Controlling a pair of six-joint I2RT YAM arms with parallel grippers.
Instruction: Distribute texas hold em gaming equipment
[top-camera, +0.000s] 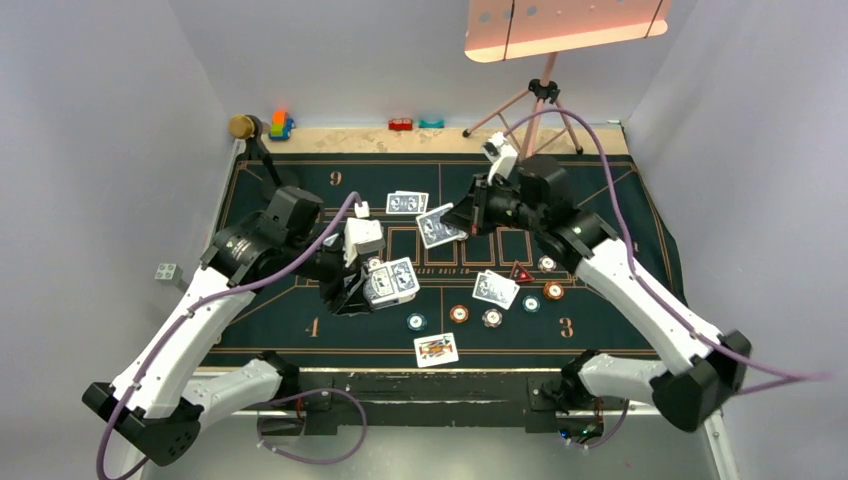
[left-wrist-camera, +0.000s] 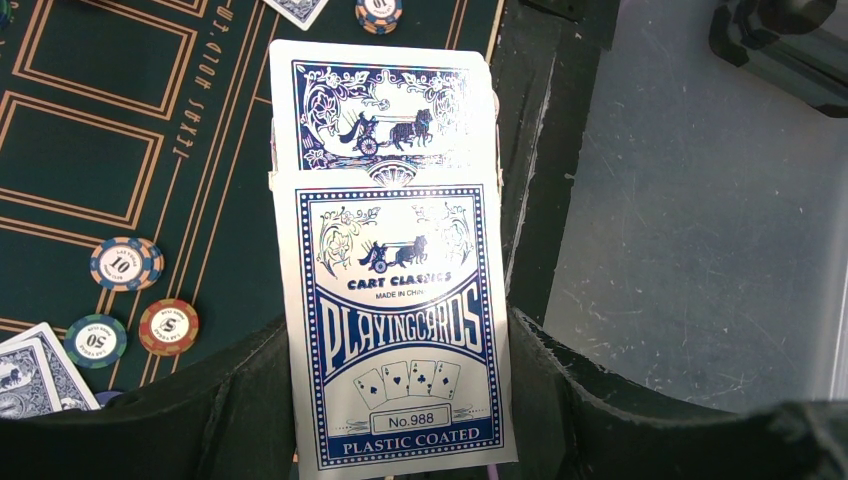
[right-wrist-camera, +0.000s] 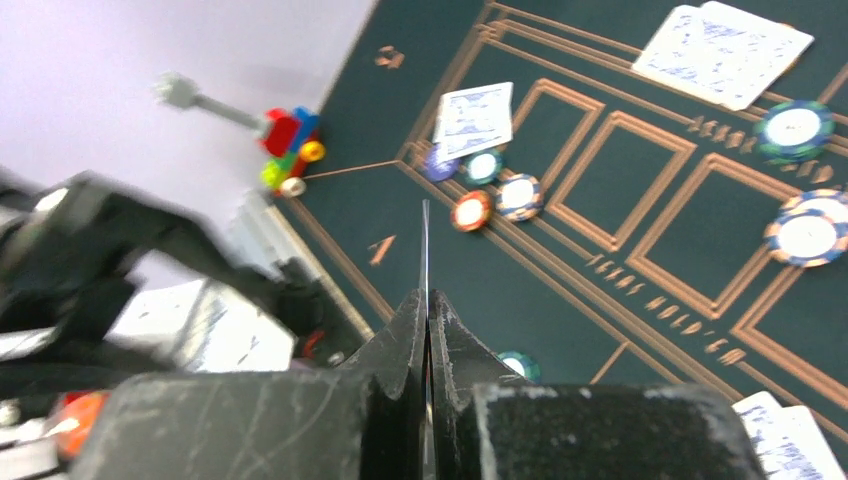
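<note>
Near edge: one face-up card (top-camera: 436, 349) lies on the green mat (top-camera: 290, 330). Just past it is a row of chips (top-camera: 459, 313), probably already handed out. The left gripper (left-wrist-camera: 400, 440) is clamped on both sides of the card box (left-wrist-camera: 395, 320), with a card back poking from the box's top. It's held low over the mat, likely as the supply to deal from. The right gripper (right-wrist-camera: 428, 312) has its jaws tight together on a single card (right-wrist-camera: 425, 250), seen edge-on above the mat's middle boxes; looks mid-deal. A red triangle (top-camera: 521, 272) and a card pair (top-camera: 496, 288) sit near spot 3, and another pair (top-camera: 407, 203) lies farther back. The mat is felt with gold lines. Toy blocks (top-camera: 280, 125) and a tripod (top-camera: 542, 92) stand at the far edge, with plain grey walls around.
</note>
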